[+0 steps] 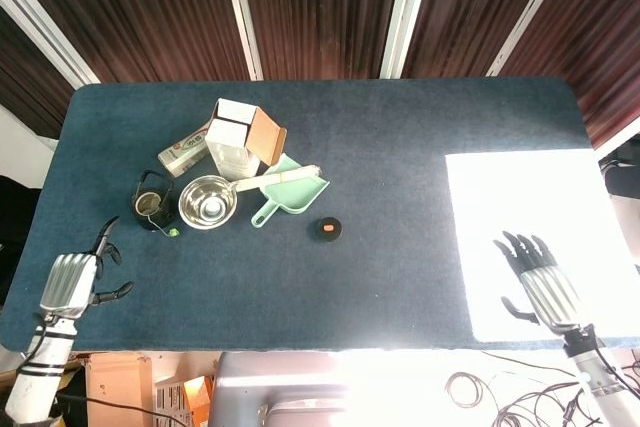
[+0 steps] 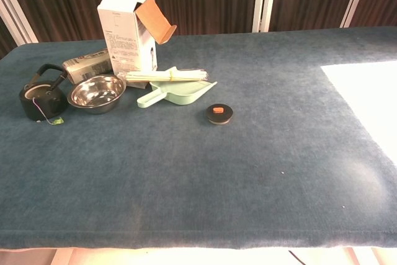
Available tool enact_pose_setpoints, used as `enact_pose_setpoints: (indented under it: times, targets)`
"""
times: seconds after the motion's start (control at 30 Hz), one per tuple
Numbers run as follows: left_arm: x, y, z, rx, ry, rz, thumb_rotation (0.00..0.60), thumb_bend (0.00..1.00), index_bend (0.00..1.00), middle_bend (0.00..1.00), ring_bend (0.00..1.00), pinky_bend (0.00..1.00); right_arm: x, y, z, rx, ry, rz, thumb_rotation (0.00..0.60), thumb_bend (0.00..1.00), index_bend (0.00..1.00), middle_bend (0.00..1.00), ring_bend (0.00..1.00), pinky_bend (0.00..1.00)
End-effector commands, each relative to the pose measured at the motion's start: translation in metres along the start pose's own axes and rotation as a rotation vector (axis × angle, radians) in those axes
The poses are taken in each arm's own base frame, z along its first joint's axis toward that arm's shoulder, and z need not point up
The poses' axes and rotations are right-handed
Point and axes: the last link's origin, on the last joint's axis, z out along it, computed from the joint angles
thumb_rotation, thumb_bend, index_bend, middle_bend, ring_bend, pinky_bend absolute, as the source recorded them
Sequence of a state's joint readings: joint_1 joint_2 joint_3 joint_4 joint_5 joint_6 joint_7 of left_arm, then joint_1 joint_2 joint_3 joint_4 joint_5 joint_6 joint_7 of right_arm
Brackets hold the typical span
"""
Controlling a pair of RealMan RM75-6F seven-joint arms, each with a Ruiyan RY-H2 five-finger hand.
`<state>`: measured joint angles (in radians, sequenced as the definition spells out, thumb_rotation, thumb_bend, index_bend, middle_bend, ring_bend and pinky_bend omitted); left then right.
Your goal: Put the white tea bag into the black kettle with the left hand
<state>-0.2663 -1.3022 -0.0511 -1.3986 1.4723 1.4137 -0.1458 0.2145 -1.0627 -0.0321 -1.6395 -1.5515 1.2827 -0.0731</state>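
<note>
The black kettle [image 1: 151, 205] [image 2: 40, 98] stands lidless at the table's left, beside a steel bowl. A thin string hangs from its mouth over the front wall, ending in a small green tag [image 1: 172, 233] [image 2: 56, 120] lying on the cloth; the tea bag itself is hidden inside. My left hand [image 1: 72, 283] hovers near the table's front left edge, fingers spread, holding nothing, well clear of the kettle. My right hand [image 1: 540, 282] is open over the white sheet at the front right. Neither hand shows in the chest view.
A steel bowl [image 1: 208, 201] [image 2: 96, 93], a mint dustpan with chopsticks [image 1: 285, 193] [image 2: 180, 88], an open white carton [image 1: 240, 134] [image 2: 129, 32], a flat box [image 1: 185, 150] and a black kettle lid [image 1: 328, 228] [image 2: 219, 113] sit near the kettle. A white sheet [image 1: 530, 237] covers the right side.
</note>
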Motion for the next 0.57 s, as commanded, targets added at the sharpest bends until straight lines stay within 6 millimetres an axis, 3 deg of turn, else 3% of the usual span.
enact_pose_setpoints:
  times: [0.03, 0.1, 0.3, 0.43, 0.57]
  targets:
    - [0.023, -0.004, -0.030, -0.055, 0.003, -0.042, 0.600, 0.00, 0.00, 0.03, 0.03, 0.24, 0.003, 0.001, -0.006, -0.033, 0.006, -0.012, 0.600, 0.26, 0.00, 0.00, 0.00, 0.00]
    - [0.031, -0.004, -0.043, -0.120, 0.038, -0.039, 0.600, 0.00, 0.00, 0.01, 0.00, 0.14, 0.005, 0.000, -0.011, -0.044, 0.013, -0.006, 0.600, 0.26, 0.00, 0.00, 0.00, 0.00]
    - [0.014, -0.010, -0.073, -0.122, 0.073, 0.061, 0.600, 0.01, 0.00, 0.00, 0.00, 0.10, 0.007, 0.003, -0.026, -0.074, 0.059, 0.025, 0.600, 0.26, 0.00, 0.00, 0.00, 0.00]
    - [0.010, -0.010, -0.078, -0.086, -0.040, 0.103, 0.600, 0.00, 0.00, 0.00, 0.00, 0.10, 0.003, 0.008, -0.028, -0.095, 0.068, 0.028, 0.600, 0.26, 0.00, 0.00, 0.00, 0.00]
    - [0.018, -0.009, -0.078, -0.075, -0.023, 0.118, 0.600, 0.01, 0.00, 0.00, 0.00, 0.10, 0.002, 0.008, -0.027, -0.096, 0.071, 0.024, 0.600, 0.26, 0.00, 0.00, 0.00, 0.00]
